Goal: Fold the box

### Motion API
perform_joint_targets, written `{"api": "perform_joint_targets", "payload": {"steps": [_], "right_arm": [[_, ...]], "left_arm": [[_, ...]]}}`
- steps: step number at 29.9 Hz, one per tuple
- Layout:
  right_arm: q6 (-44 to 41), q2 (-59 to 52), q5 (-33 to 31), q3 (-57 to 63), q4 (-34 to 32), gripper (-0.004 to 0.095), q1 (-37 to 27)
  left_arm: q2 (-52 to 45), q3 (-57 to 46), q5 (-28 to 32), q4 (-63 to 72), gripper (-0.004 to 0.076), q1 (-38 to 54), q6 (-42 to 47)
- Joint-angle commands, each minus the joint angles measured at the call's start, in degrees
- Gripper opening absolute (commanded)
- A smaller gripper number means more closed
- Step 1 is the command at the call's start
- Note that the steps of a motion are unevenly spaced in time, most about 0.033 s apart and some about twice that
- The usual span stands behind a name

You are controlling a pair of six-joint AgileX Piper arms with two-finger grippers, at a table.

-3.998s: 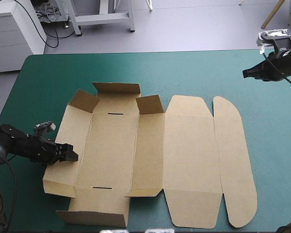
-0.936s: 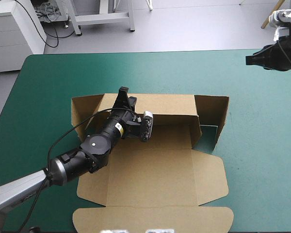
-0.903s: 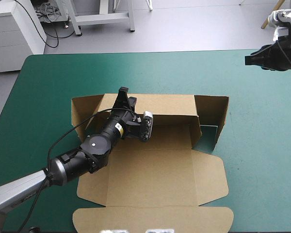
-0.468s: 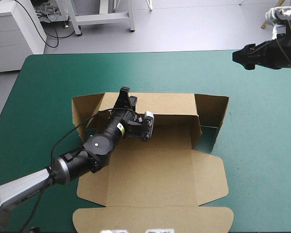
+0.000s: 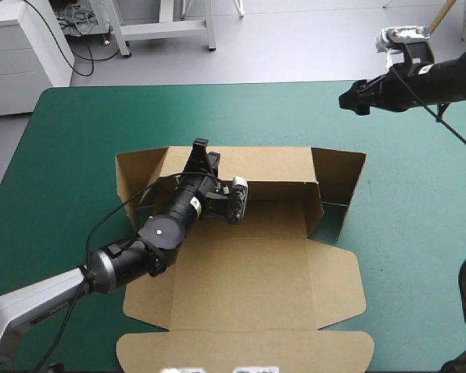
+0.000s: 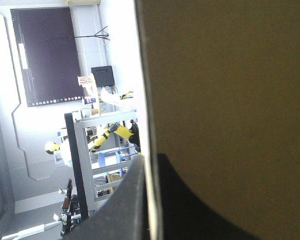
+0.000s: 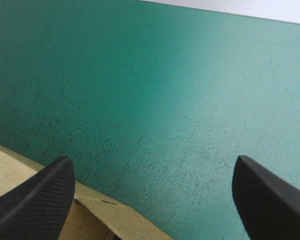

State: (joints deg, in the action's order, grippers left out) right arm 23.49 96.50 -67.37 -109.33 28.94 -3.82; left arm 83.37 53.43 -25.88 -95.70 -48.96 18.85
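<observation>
Looking down from the high view, you had the teal-green cover point(image 5: 70, 132) filling most of the frame, bare and flat around the work. Grey floor point(image 5: 295, 47) and a white cabinet point(image 5: 23, 54) lay beyond its far edge along the top.

The box point(image 5: 248, 287) sat in the lower middle of the frame. Its rear wall point(image 5: 272, 165) stood up with its long axis running left to right. An end flap rose at each end, and a patch of cover showed inside the right end flap point(image 5: 340, 175). The open side faced the bottom of the frame. There the remaining panels lay flat, ending in a rounded flap point(image 5: 248, 351) at the bottom edge.

Your left gripper point(image 5: 199, 151) came in from the lower left and sat at the top edge of the rear wall, toward its left end. In the left wrist view point(image 6: 147, 157) its fingers point(image 6: 200, 205) were all but closed, with the edge of the brown board pinched between them.

Your right gripper point(image 5: 351, 101) hung at the upper right, well apart from the box. In the right wrist view point(image 7: 152, 160) its fingers point(image 7: 35, 195) stood wide apart and held nothing. Only a corner of the box point(image 7: 90, 217) showed at the lower left.
</observation>
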Motion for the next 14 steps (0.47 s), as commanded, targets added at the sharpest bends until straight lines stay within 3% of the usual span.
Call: {"api": "perform_joint_targets", "payload": {"steps": [1,14], "right_arm": [[0.58,1.57,3.47,-1.77,1.37,0.0786,0.86],[-1.90,11.20,-1.60,-1.47,1.18,0.0778,1.12]], "left_arm": [[-0.79,0.92,1.52,-0.05,-0.0010,-0.42,0.59],[-0.79,0.92,1.41,0.14,-0.0010,-0.42,0.59]]}}
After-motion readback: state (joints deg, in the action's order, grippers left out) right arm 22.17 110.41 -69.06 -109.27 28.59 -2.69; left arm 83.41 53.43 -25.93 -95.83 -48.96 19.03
